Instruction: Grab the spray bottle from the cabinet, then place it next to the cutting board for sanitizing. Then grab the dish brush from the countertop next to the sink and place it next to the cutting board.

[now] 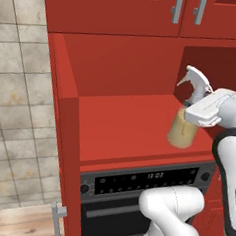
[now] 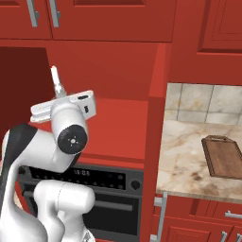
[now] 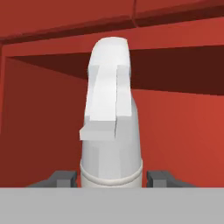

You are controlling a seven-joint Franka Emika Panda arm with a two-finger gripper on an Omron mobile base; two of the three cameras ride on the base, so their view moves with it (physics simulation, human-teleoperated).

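Red cabinet point(image 1: 128, 75) walls are surrounding my work, its niche opening above a black oven point(image 1: 145, 185) with a lit display. I am reaching into that niche, and my jaws point(image 3: 112, 178) are sitting on either side of the spray bottle point(image 1: 184, 128), one dark fingertip point(image 3: 65, 178) on each side of its white neck. They are standing part-way open and pressed close against the neck, so I am taking it as a grip on the bottle. The bottle is held upright in the air, off the red floor of the niche, toward its right side in the left base view, its yellowish body below my hand and its white trigger head rising above it. From the hand view, the sprayer head is facing me dead centre. Off to the right, in the right base view, the cutting board point(image 2: 223, 156) is lying flat on the marbled worktop point(image 2: 184, 160), well apart from the niche.
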